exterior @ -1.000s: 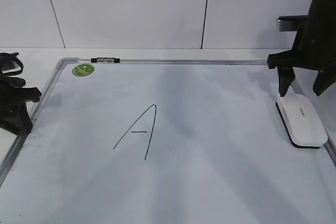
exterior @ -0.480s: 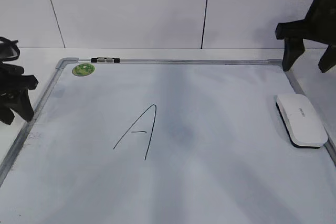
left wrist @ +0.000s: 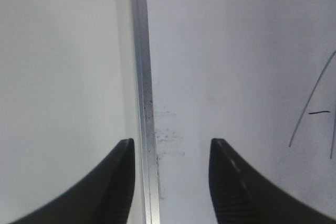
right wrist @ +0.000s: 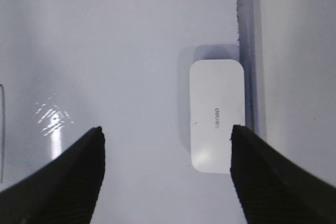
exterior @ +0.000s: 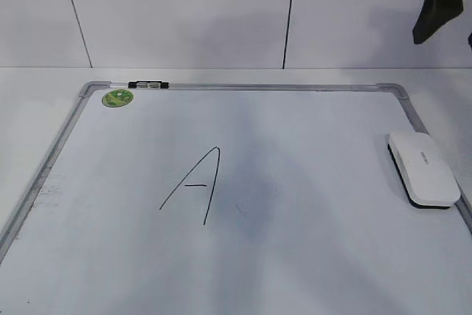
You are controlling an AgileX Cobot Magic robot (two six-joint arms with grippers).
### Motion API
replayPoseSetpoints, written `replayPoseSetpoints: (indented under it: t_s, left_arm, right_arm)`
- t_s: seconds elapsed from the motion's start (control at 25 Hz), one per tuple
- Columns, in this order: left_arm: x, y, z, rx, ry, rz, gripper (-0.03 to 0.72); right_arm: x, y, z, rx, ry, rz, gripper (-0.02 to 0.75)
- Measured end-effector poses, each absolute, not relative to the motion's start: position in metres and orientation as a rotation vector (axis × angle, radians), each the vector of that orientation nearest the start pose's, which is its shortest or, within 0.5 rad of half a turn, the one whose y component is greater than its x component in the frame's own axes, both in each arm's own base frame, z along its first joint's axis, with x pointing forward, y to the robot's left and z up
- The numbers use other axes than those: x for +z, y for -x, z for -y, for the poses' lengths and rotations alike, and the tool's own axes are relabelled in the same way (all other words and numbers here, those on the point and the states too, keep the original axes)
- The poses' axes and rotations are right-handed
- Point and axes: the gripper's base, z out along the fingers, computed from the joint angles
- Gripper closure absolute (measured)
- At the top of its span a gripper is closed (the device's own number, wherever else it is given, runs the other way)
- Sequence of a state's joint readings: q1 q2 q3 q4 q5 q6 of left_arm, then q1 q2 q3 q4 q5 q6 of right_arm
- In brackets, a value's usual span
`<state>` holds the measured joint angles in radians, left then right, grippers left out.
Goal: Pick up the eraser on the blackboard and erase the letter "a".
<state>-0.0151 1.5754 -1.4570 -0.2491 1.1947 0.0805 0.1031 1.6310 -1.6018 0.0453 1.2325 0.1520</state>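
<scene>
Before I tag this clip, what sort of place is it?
Probably a lab test bench: a whiteboard lying flat on a white table, plain panelled wall behind, an eraser on it.

The robot's body is black everywhere it can be seen. In the exterior view only a small part of the right gripper (exterior: 442,5) shows in the upper right corner: a dark, angular shape with a pointed lower end and a matte surface. In the left wrist view the left gripper (left wrist: 170,182) shows two black fingers (left wrist: 118,187) that are broad at the base and curve to narrow tips; the inner face of one has fine ridges. In the right wrist view the two black fingers (right wrist: 79,177) look wider, wedge-shaped, with fine ribs on their inner faces.
</scene>
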Motion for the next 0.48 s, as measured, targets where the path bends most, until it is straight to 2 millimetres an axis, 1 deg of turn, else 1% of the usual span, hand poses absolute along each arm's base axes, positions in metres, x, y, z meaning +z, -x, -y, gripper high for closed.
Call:
replayPoseSetpoints:
  t_s: [0.2,0.28,0.48]
  left_arm:
    - [0.383,-0.28,0.026,-0.324,-0.091,-2.653,0.34]
    - [0.398,-0.266,0.027,-0.339,-0.097,-2.602,0.341]
    - [0.432,-0.226,0.033,-0.44,-0.114,-2.458,0.36]
  right_arm:
    - [0.389,-0.31,-0.044,0.267,-0.038,-2.661,0.145]
    - [0.401,-0.3,-0.046,0.309,-0.026,-2.626,0.145]
    - [0.426,-0.274,-0.053,0.407,0.048,-2.54,0.145]
